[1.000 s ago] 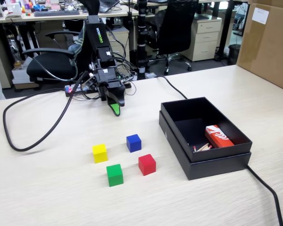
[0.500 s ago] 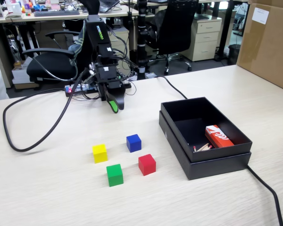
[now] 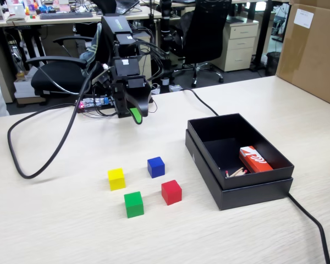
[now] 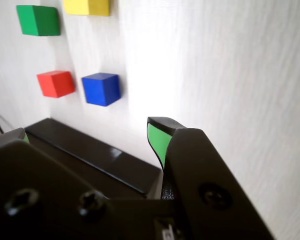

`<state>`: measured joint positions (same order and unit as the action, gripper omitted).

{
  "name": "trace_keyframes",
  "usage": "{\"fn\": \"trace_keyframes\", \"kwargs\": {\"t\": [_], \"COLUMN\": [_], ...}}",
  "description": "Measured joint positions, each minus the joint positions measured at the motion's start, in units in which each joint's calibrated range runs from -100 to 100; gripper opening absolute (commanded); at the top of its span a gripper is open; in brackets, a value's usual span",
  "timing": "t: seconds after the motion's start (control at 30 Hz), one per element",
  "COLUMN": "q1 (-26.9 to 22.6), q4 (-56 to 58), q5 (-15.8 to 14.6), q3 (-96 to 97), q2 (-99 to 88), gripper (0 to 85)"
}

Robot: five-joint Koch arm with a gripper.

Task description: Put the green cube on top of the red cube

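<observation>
The green cube (image 3: 133, 204) rests on the table at the front of a group of cubes; the wrist view has the green cube (image 4: 38, 20) at top left. The red cube (image 3: 171, 192) sits just right of it, a small gap between them, and appears as the red cube (image 4: 55, 83) in the wrist view. My gripper (image 3: 135, 114) hangs in the air well behind the cubes, touching none. In the wrist view the gripper (image 4: 87, 136) is open with nothing between its green-padded fingers (image 4: 157, 140).
A blue cube (image 3: 155, 166) and a yellow cube (image 3: 116, 179) lie behind the green and red ones. A black open box (image 3: 209, 159) on the right holds a red-and-white packet (image 3: 254, 159). A black cable (image 3: 38, 165) loops on the left; another (image 3: 313, 220) runs off front right.
The gripper has risen and shifted slightly right, away from the table. The cable loop on the left moved a little. No cube has moved.
</observation>
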<state>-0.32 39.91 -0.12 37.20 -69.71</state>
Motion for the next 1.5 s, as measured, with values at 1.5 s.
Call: {"fn": "trace_keyframes", "kwargs": {"t": [1.5], "q1": [5.5], "q4": [13.3], "q5": [-0.8], "q3": [-82.3], "q2": [101.7], "gripper": [42.2]}}
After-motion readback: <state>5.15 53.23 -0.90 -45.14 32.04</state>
